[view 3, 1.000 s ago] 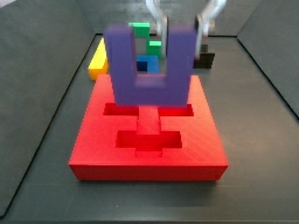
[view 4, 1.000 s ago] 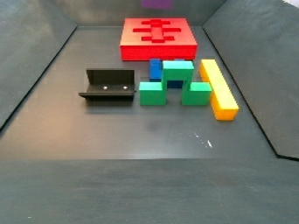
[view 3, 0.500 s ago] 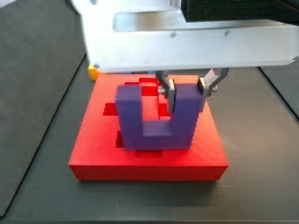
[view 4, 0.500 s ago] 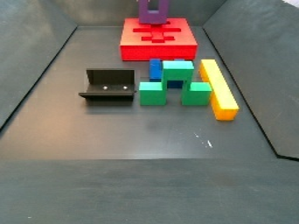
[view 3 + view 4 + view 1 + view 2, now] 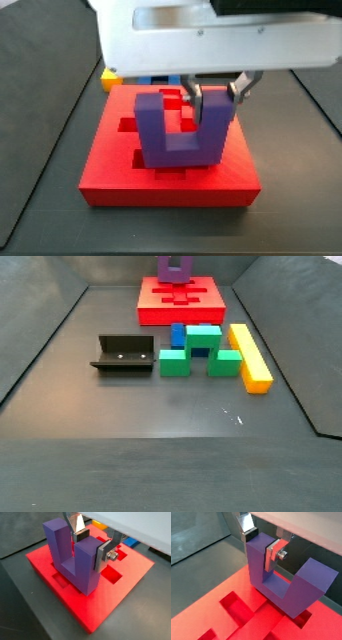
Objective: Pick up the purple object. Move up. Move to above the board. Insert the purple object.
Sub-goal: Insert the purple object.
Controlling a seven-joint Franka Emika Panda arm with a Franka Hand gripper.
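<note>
The purple object (image 5: 70,557) is a dark U with its prongs pointing up. My gripper (image 5: 92,546) is shut on one prong, with a silver finger (image 5: 105,554) on each side. It also shows in the other wrist view (image 5: 281,582). The board (image 5: 113,602) is the red slab right below it. In a side view the purple object (image 5: 181,130) stands over the board's (image 5: 120,175) recesses, its bar at or just above the top face. I cannot tell if they touch. In the far side view it (image 5: 174,269) is at the board's (image 5: 154,301) rear.
In front of the board stand a dark fixture (image 5: 123,354), one green block (image 5: 203,336), a blue block (image 5: 177,334) and a long yellow bar (image 5: 249,356). Grey walls ring the dark floor.
The gripper has come down with the purple object from high above the board to the board's top. Over the last half second it moved only slightly.
</note>
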